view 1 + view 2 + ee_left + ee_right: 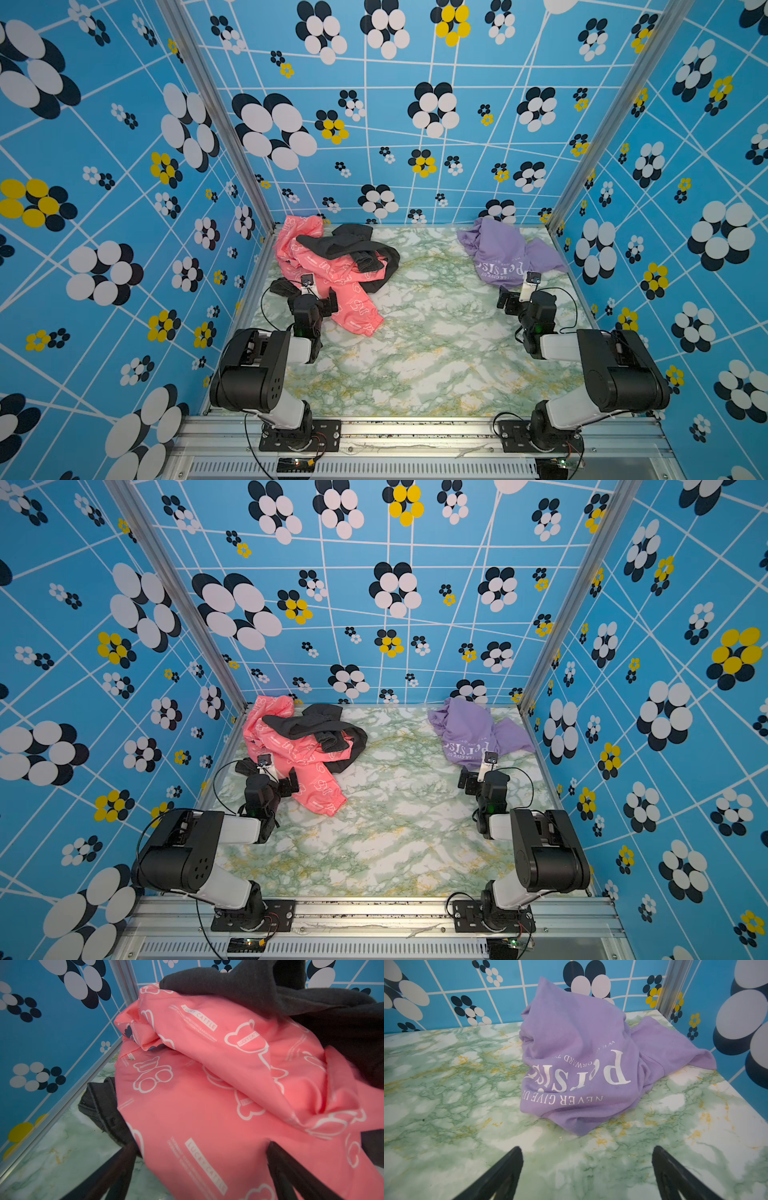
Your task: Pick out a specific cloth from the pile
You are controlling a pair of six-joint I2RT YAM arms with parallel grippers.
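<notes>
Nearest the lens in both top views, a ribbed aluminium rail (415, 432) is seen along the front edge of the desk (415, 353), with the arm bases (299, 434) bolted to it. The desk is faced in a glossy green-and-white marble pattern veined with yellow. The pile (332, 266) is heaped at the far left corner. In it, a smooth coral-pink garment (353, 307) with white outline prints trails toward the middle of the desk and is overlaid by crumpled matte black garments (345, 245). The cloth (498, 253), a soft lavender T-shirt, is bunched at the far right corner, well apart from the pile. The left tool (306, 293) is poised at the pile's near side, the right tool (530, 297) just short of the cloth.

In the left wrist view, tapered black fingers (112, 1174) are spread wide and nothing is clamped. Slick coral fabric printed with bear outlines and "LUCKY CATTLE" bars is seen between them, with fleecy black folds draped over it.

In the right wrist view, the fingers (502, 1174) are spread equally wide over bare marble, empty. Beyond them the cloth (581, 1053) is seen as a rumpled mound bearing white serif lettering, one flap laid flat toward the right edge.
</notes>
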